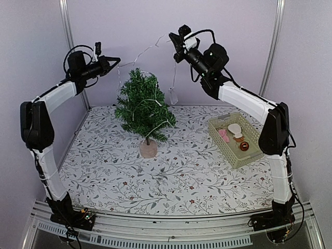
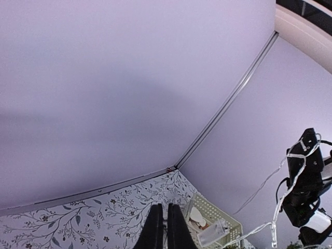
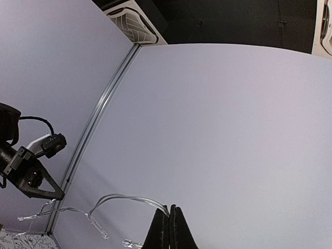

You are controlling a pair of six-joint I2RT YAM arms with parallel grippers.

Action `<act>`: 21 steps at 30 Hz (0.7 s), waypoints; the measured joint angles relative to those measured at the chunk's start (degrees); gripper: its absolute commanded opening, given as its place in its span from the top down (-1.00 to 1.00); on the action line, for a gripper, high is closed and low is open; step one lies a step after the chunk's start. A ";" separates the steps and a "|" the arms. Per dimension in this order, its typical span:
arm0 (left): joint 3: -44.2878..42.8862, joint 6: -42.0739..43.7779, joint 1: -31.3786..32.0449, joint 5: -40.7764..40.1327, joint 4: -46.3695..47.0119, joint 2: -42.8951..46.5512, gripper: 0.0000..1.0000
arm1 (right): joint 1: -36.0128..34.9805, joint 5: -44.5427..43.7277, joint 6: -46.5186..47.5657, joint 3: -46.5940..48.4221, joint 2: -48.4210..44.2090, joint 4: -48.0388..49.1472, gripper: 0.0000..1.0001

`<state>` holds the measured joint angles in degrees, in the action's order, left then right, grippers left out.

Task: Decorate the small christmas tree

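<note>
Right gripper [image 3: 169,210] seemingly pinches light string [image 3: 127,196]; contact unclear.

Clad in white shells along the left arm [image 1: 57,98] and right arm [image 1: 244,101], with bulky black housings at the joints. Looped with thin black cables [image 1: 205,31] near the wrists; tipped at the left gripper [image 2: 163,207] with slim black fingers [image 2: 154,228].

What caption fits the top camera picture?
Right gripper holds a light string above the small christmas tree; left gripper shut nearby.
</note>
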<state>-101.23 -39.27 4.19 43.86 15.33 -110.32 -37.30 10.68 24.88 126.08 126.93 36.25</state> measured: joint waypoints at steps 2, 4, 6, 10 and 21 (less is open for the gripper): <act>-2.99 -0.17 0.81 -1.40 -0.07 -3.17 1.00 | 0.55 -1.77 -0.02 -1.01 -0.28 -0.70 1.00; -6.64 -0.28 1.62 -2.45 -0.11 -6.27 1.00 | 1.11 -3.58 -0.07 -2.54 -1.09 -2.01 1.00; -11.21 -0.44 2.54 -2.99 -0.26 -9.62 1.00 | 1.84 -5.25 -0.37 -4.22 -2.25 -3.26 1.00; -18.12 -0.46 4.70 -3.39 -0.74 -14.84 1.00 | 3.41 -7.19 -2.32 -7.74 -5.90 -6.88 1.00; -23.63 -1.07 10.19 -0.52 -0.46 -20.22 0.56 | 8.57 2.93 -12.11 -18.08 -22.47 -15.85 1.00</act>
<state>-124.86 -40.34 14.37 43.33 14.87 -130.54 -28.73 13.61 12.78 108.01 104.47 20.40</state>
